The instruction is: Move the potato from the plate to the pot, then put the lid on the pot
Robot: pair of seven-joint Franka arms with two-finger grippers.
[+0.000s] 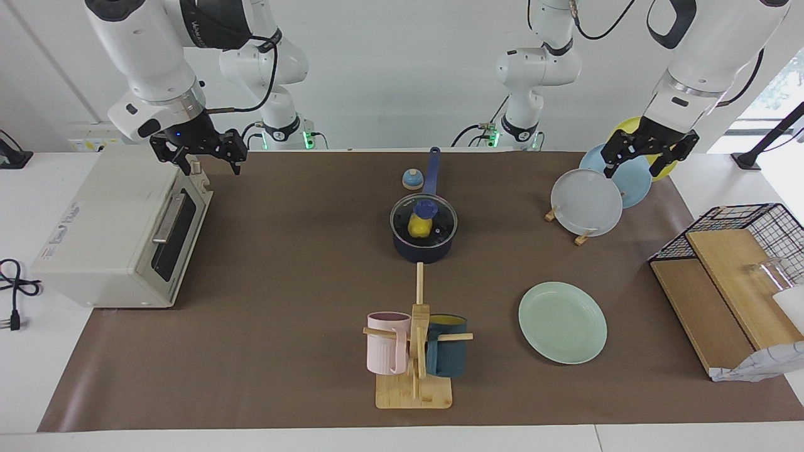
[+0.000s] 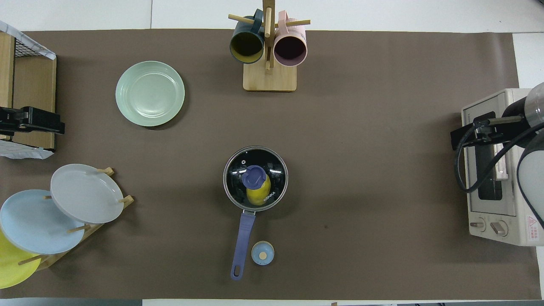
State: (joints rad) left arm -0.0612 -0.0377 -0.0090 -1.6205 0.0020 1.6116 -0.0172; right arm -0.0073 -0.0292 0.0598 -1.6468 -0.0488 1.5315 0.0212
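The dark pot stands mid-table, its long blue handle pointing toward the robots. The glass lid with its blue knob sits on the pot. Through the glass I see the yellow potato inside. Farther from the robots, toward the left arm's end, the mint-green plate lies bare. My left gripper hangs open near the plate rack. My right gripper hangs open over the toaster oven's edge. Neither holds anything.
A toaster oven stands at the right arm's end. The plate rack and a wire basket with wooden boards are at the left arm's end. A mug tree stands farther out than the pot. A small bell sits beside the handle.
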